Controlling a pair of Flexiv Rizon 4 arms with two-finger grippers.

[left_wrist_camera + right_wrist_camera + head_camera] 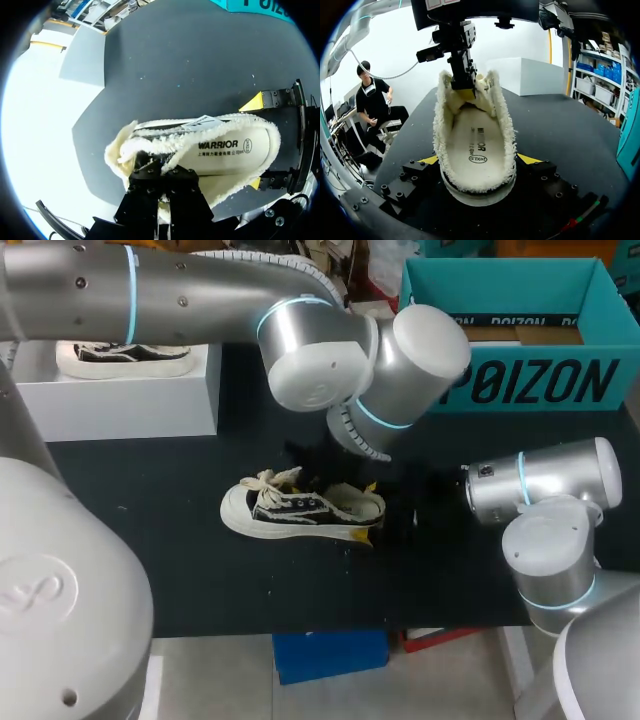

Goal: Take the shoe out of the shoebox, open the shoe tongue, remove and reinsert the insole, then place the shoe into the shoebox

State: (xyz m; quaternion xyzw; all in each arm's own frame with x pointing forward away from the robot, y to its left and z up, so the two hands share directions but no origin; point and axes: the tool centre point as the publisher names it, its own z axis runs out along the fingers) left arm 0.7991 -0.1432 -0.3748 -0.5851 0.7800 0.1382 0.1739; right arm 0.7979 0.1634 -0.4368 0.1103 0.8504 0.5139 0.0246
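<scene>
On the black table point(150, 570) the shoebox point(520, 385) stands open toward two o'clock from the shoe point(300, 512), probably kept free to take it back. The shoe lies mid-table, toe toward nine o'clock. The right claw point(479, 159) clamps the heel from both sides, likely to steady it. The left claw point(161, 172), narrow, seems nipped on the tongue point(125, 150), baring the insole point(477, 145) seated inside.

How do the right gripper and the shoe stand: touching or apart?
Touching. In the right wrist view the right gripper presses both yellow tips against the shoe at its heel.
</scene>
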